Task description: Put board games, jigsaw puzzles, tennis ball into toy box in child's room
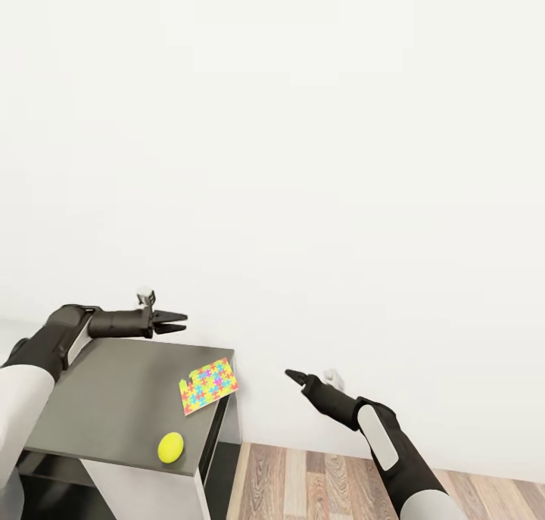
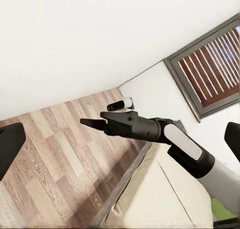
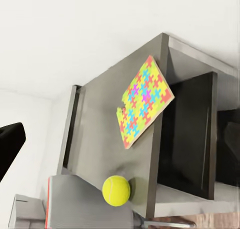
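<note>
A jigsaw puzzle (image 1: 209, 384) with yellow, pink, blue and green pieces lies at the right end of the table (image 1: 113, 399), one corner over the edge. The yellow tennis ball (image 1: 171, 446) rests near the table's front edge. My left gripper (image 1: 172, 322) hovers open and empty above the table's back edge, close to the wall. Off the table's right end, over the floor, my right gripper (image 1: 291, 375) is held open and empty. The right wrist view looks at the puzzle (image 3: 142, 101) and the ball (image 3: 116, 190). The bed (image 2: 165, 194) lies below my right arm in the left wrist view.
A white wall rises close behind the table. Wood-plank floor (image 1: 341, 482) stretches to the right of it. A grey object with a red edge (image 3: 55, 201) sits near the ball. A dark-framed window with slats (image 2: 215, 64) is set in the wall by the bed.
</note>
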Robot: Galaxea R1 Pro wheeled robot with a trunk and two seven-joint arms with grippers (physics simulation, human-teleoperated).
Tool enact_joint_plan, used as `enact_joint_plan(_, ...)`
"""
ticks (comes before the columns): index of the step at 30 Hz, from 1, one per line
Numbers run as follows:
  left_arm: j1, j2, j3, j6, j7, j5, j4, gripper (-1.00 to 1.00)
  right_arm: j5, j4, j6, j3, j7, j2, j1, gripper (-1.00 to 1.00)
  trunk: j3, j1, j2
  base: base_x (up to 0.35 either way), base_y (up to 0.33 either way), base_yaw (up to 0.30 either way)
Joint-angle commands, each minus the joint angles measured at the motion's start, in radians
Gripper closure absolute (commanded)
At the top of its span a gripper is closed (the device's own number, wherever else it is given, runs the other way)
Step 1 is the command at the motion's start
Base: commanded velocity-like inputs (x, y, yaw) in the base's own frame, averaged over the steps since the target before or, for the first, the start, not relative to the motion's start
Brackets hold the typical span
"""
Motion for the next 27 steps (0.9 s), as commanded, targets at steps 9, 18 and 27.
enact_joint_plan(9,0.193,-0.013,-0.017,0.144,-0.002,0.01,-0.471,-1.0,-0.013,0.001,0.001,-0.004,-0.024,0.001,-0.001,-1.0,-0.03,0.035,-0.065,0.0,0.0,0.0)
enact_joint_plan(18,0.239,-0.011,-0.022,0.145,-0.002,0.007,-0.555,-1.0,-0.016,0.026,0.118,-0.004,-0.019,0.012,-0.03,-1.0,-0.059,0.07,-0.128,0.0,0.0,0.0)
enact_joint_plan(27,0.249,-0.004,-0.019,0.145,-0.002,0.008,-0.57,-1.0,-0.009,0.106,0.137,-0.003,-0.015,0.048,-0.077,-1.0,-0.087,0.104,-0.191,0.0,0.0,0.0)
